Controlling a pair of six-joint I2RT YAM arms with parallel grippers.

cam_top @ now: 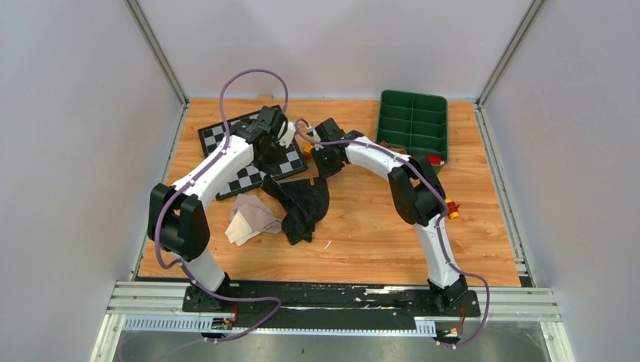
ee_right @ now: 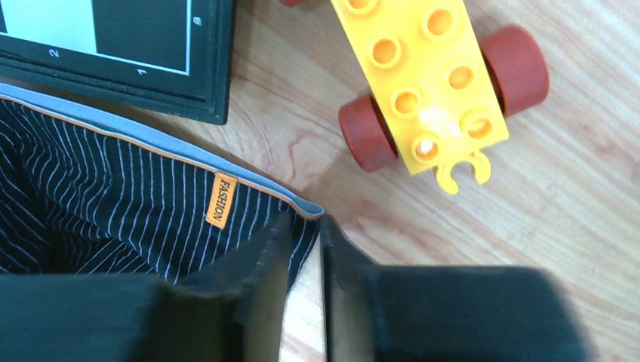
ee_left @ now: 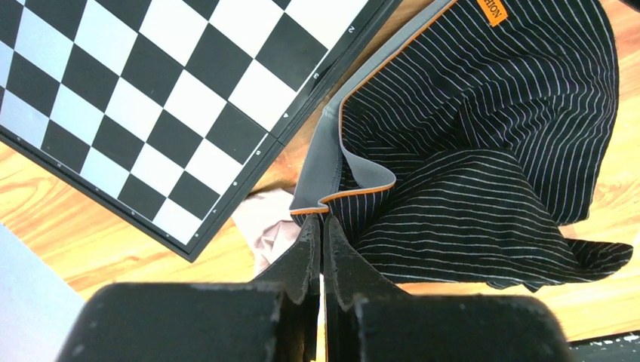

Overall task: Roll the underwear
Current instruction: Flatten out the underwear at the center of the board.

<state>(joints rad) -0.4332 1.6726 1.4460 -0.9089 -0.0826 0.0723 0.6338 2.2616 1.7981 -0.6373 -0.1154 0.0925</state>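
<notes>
A flat table [cam_top: 377,241] of orange-brown wood with a clear grain fills the floor of a small booth. Plain, pale grey-lilac panels enclose it on three sides: a back wall [cam_top: 332,45], a left wall [cam_top: 68,151] and a right wall [cam_top: 573,151]. Slim silver metal posts [cam_top: 160,56] run up both back corners. A silver slotted rail [cam_top: 143,298] and a black plate [cam_top: 340,292] cross the near edge, with a dull grey metal sheet [cam_top: 340,348] below them. The light is even and soft, casting faint shadows.
</notes>
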